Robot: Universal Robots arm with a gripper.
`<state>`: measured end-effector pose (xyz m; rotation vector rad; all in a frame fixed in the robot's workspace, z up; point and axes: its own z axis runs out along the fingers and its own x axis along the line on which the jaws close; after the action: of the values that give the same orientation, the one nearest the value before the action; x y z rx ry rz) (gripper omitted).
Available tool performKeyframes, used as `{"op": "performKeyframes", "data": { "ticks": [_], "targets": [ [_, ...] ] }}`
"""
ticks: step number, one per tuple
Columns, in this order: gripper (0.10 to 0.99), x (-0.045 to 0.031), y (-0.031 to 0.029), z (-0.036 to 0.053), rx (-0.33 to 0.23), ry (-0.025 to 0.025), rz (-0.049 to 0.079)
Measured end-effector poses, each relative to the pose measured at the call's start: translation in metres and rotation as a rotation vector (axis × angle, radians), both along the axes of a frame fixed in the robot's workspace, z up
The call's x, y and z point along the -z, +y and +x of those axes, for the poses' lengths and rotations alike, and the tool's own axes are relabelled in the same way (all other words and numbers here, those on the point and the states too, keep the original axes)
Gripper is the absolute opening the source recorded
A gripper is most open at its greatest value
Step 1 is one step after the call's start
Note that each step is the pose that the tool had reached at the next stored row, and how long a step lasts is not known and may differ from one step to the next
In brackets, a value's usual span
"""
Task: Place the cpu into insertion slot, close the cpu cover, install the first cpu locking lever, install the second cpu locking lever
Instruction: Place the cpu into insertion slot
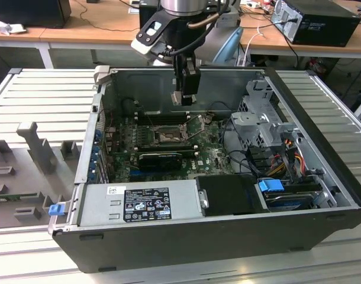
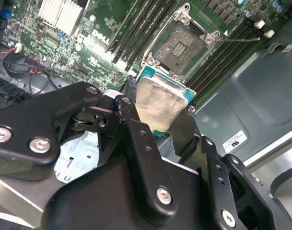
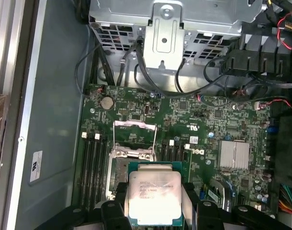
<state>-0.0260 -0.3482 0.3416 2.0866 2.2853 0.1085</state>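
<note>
Gripper (image 3: 153, 207) clamped on the cpu (image 3: 154, 194), insertion slot (image 3: 118, 173) partly hidden behind it.

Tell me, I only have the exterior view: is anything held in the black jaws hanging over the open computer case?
Observer: Yes. Both wrist views show the gripper with its jaws shut on the cpu, a small flat square chip with a pale silver-grey metal top.
Operator: Is the socket below filled?
Observer: No. The insertion slot, a square socket with a silvery rim, shows its bare dark pin field.
Operator: And its lid?
Observer: The cpu cover, a thin silvery windowed plate, is swung open, clear of the pin field.
</note>
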Motion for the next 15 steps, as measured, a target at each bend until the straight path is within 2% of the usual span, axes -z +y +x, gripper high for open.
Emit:
{"op": "performKeyframes", "data": {
  "ticks": [9,15],
  "targets": [
    [0.529,0.0071,0.0,-0.003,0.0,0.0027,0.0],
    [0.529,0.0152,0.0,-0.0031,0.0,0.0085,0.0]
  ]
}}
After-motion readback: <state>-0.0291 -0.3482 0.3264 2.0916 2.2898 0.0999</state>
